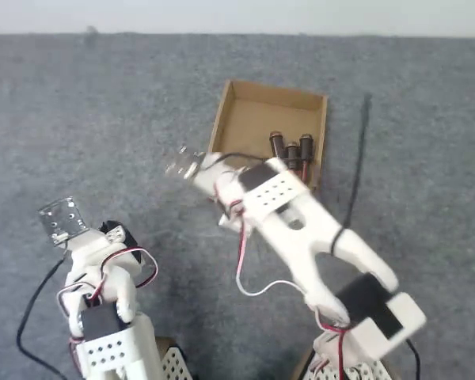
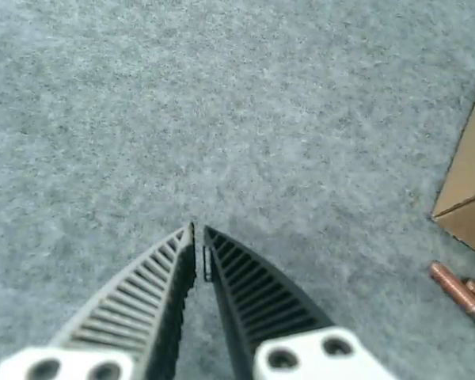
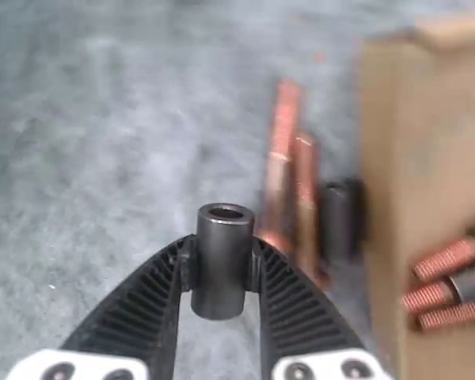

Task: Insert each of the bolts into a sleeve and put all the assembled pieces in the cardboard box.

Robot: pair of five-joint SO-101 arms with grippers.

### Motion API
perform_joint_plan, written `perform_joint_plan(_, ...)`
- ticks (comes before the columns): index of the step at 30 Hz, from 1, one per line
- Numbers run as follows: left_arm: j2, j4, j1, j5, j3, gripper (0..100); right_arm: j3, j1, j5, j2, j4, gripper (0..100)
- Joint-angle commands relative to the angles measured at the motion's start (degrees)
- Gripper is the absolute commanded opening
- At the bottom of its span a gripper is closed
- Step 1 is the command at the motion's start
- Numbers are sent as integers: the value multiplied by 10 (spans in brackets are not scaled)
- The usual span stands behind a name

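Sleeve (image 3: 224, 257) stood upright, clamped in right fingers (image 3: 146, 313); bolts (image 3: 285, 150) lay lengthwise just ahead, beside box (image 3: 404, 158). Left fingers (image 2: 154, 289) clenched empty, farther off.

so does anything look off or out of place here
Nothing stands out. Three assembled pieces lie side by side in the cardboard box. Two loose bolts and a spare sleeve lie on the carpet just outside its wall. The right tool grips one more sleeve squarely.
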Motion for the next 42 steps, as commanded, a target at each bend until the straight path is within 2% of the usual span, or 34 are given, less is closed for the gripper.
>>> perform_joint_plan(1,-12,-4,-4,-4,-10,12,2,42,-46,-76,2,7)
perform_joint_plan(10,-12,-4,-4,-4,-10,12,86,137,-138,-163,0,7)
perform_joint_plan(18,-13,-8,-4,-4,-10,12,161,285,-202,-179,-23,7)
perform_joint_plan(25,-13,-6,-4,-6,-10,12,268,397,-196,-197,-131,7)
perform_joint_plan(29,-13,-4,-3,-50,-10,12,302,445,-196,-226,-138,7)
perform_joint_plan(35,-12,-4,0,-50,-10,12,357,485,-196,-276,-138,7)
perform_joint_plan(42,-11,17,41,-53,-32,12,433,536,-175,-337,-135,7)
